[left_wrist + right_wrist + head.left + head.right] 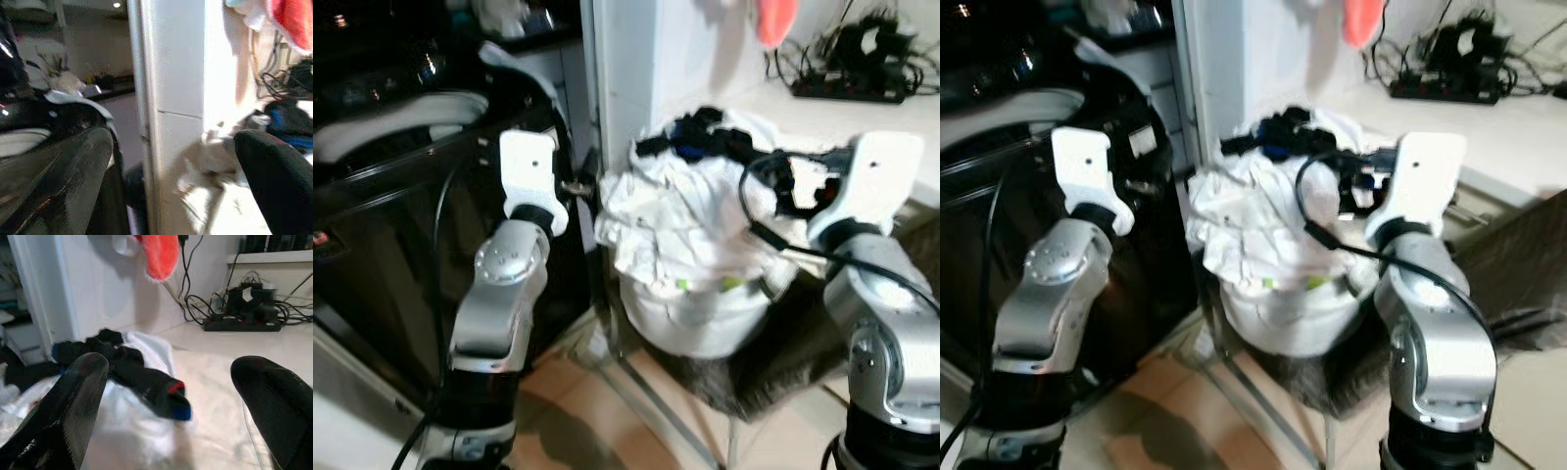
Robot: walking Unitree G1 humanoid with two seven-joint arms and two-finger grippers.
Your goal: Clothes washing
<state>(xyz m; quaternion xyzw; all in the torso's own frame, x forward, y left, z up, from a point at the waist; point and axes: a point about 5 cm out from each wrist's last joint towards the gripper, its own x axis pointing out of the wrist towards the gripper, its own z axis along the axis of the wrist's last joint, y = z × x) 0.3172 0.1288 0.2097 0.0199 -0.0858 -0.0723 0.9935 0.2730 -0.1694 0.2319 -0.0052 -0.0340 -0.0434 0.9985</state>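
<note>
Fingers of my right gripper (166,406) spread wide, nothing between them, hanging just above the dark garment (132,369) that lies on top of the laundry pile. Looks lined up for a pick from the side, since that black piece with the red and blue trim sits highest and loose. My left gripper (171,161) also gapes empty, raised beside the white wall edge (178,98), between the washer and the basket; probably parked there to stay out of the way or to help next.

Clothes: white crumpled fabric (675,220) heaped in the white laundry basket (705,323), dark items on the far top of the heap. Basket sits on a dark stand next to the black washing machine (401,196), lid area to my left, so a short carry. Behind, a power strip with tangled cables (244,318) on the white counter; something red-orange (161,254) hangs above.

No readable brand, label or text anywhere; too blurred.
</note>
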